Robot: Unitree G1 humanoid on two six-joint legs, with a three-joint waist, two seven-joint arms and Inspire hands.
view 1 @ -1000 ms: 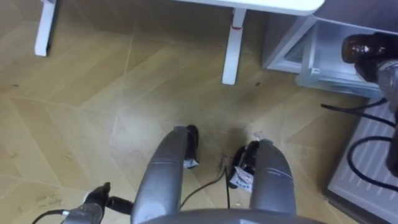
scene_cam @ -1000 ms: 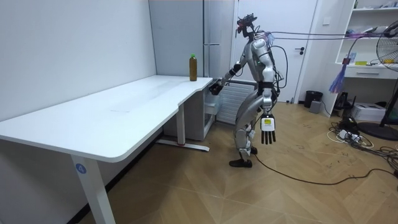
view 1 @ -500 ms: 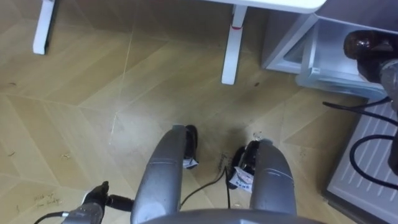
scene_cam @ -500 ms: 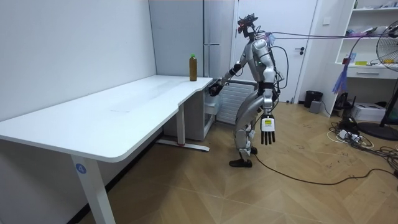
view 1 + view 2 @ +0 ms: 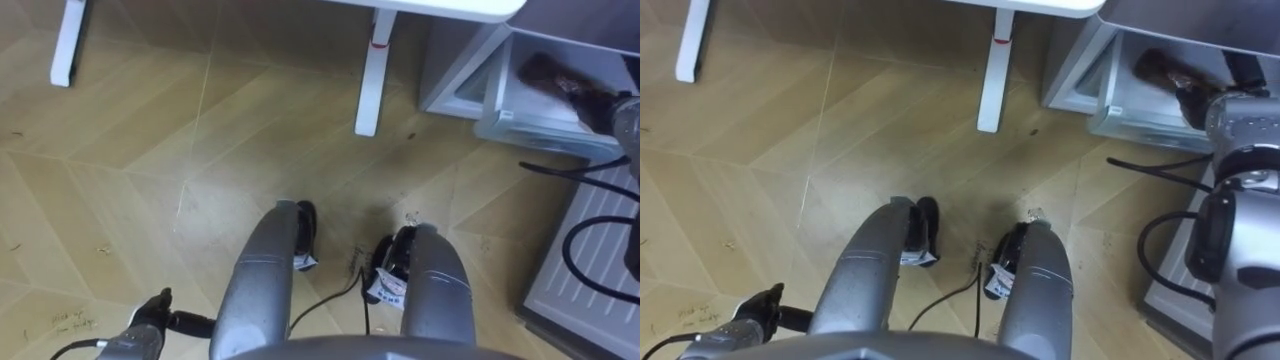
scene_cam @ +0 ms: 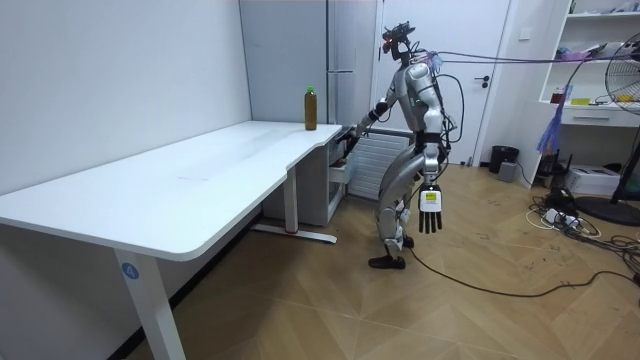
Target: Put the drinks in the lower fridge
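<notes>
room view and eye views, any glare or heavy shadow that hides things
Room view: even light, soft sheen on the white table, shade beneath it, left hand plainly lit. Left eye view: faint pale sheen on the wood floor; the dark bottle by the right hand sits against the shaded opening of the fridge.

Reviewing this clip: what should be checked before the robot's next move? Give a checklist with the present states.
1. Dark brown bottle at the open white lower fridge compartment: ok.
2. Bottle upright: not ok, tilted.
3. Right hand holding the bottle securely: no, hand open.
4. Left hand free, hanging open: ok.
5. Second brown, green-capped bottle standing on the white desk: ok.
</notes>
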